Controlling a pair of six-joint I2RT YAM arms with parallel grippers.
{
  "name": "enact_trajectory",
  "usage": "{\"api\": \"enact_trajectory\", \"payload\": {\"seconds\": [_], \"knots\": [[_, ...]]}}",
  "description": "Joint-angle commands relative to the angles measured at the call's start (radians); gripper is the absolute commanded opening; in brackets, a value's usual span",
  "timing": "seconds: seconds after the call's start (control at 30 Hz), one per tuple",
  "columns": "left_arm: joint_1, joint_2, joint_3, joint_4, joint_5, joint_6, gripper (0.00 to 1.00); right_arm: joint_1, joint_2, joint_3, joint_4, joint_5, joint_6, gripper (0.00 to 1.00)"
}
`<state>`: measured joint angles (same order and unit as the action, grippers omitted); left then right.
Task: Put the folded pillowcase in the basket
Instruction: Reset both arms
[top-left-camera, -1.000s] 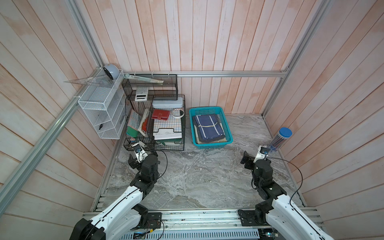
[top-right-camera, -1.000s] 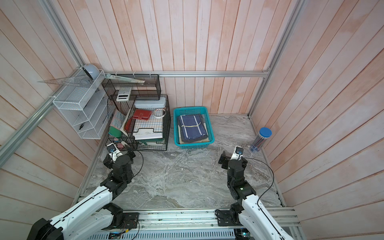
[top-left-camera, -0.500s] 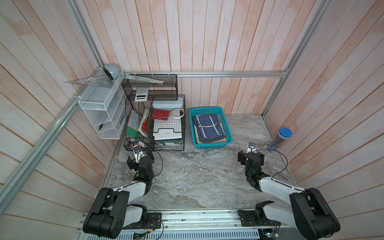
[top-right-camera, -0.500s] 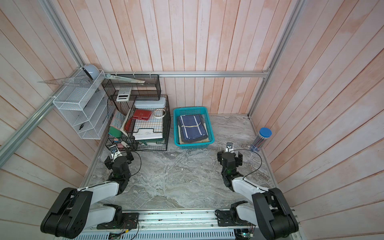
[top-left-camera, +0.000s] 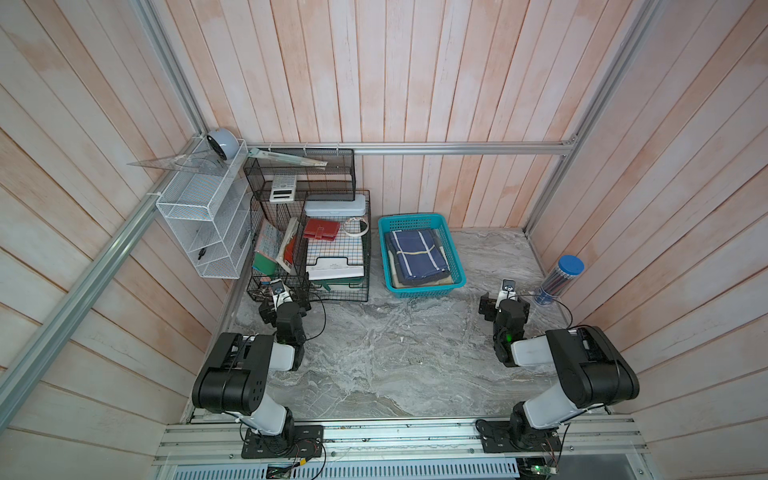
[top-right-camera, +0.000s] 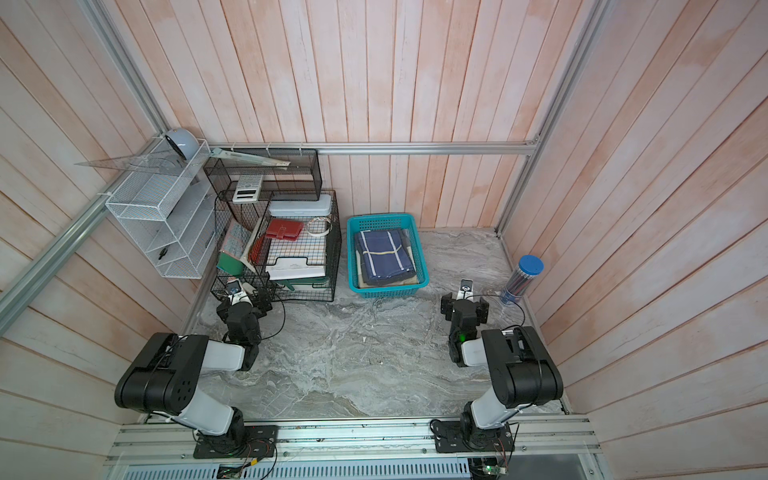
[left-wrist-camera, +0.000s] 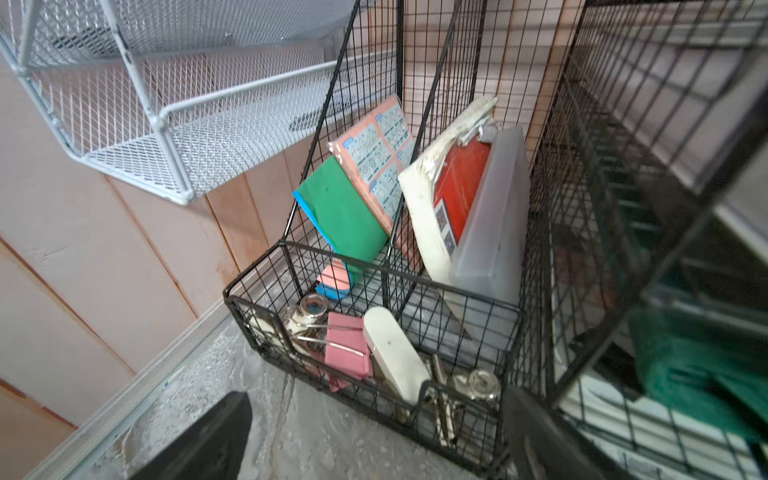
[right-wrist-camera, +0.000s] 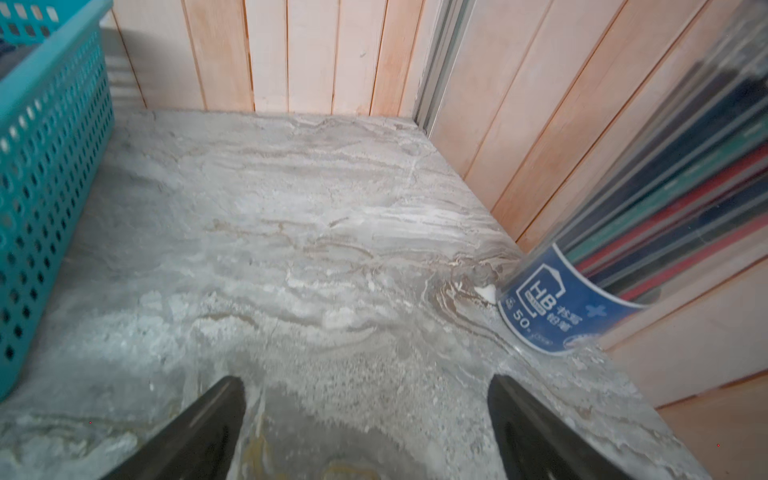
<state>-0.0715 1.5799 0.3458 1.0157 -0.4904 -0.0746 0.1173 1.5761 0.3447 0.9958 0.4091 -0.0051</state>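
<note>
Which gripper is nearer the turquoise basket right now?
Right. The right gripper sits open just off the near right corner of the basket; the left gripper, also open, is farther away, at the black wire organiser.

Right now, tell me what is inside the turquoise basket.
The basket holds a folded navy pillowcase with pale stripes, lying on folded beige cloth whose edges show. Anything beneath the stack, and most of the basket floor, is covered.

Twin high overhead views; two low wrist close-ups.
</note>
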Motion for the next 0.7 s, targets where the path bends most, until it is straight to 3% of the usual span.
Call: {"api": "enact_trajectory", "payload": {"seconds": [0.0,0.67], "knots": [[0.007,-0.012,0.006,-0.034,0.033,-0.013,1.00,-0.007,-0.007,0.007,-0.008,-0.019,0.025,0.98],[0.006,-0.010,0.005,-0.026,0.032,-0.005,1.00,-0.007,-0.007,0.007,-0.008,-0.019,0.026,0.98]]}}
